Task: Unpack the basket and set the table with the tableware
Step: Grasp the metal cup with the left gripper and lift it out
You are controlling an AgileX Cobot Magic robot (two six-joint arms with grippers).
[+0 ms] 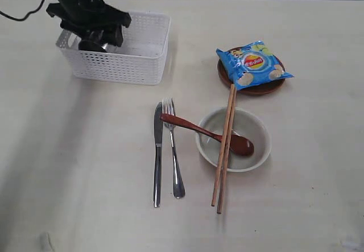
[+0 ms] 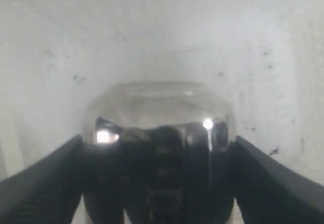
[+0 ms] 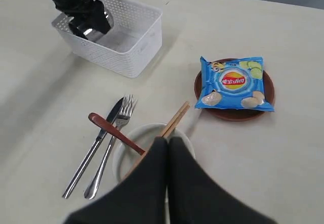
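The white basket (image 1: 136, 67) stands at the back left of the table (image 1: 68, 166). My left gripper (image 1: 94, 36) reaches into its left end, and its fingers press both sides of the steel cup (image 2: 157, 113). In the right wrist view the cup (image 3: 98, 27) shows at the basket's (image 3: 136, 47) rim. Knife (image 1: 157, 155) and fork (image 1: 173, 155) lie side by side. The red-brown spoon (image 1: 199, 129) rests across the fork into the pale bowl (image 1: 259, 129). Two chopsticks (image 1: 226, 144) lie over the bowl. My right gripper (image 3: 168, 140) hangs shut and empty high up, outside the exterior view.
A blue crisp bag (image 1: 253, 64) lies on the round brown plate (image 1: 256, 88) at the back right. A black cable (image 1: 23, 16) runs along the far left edge.
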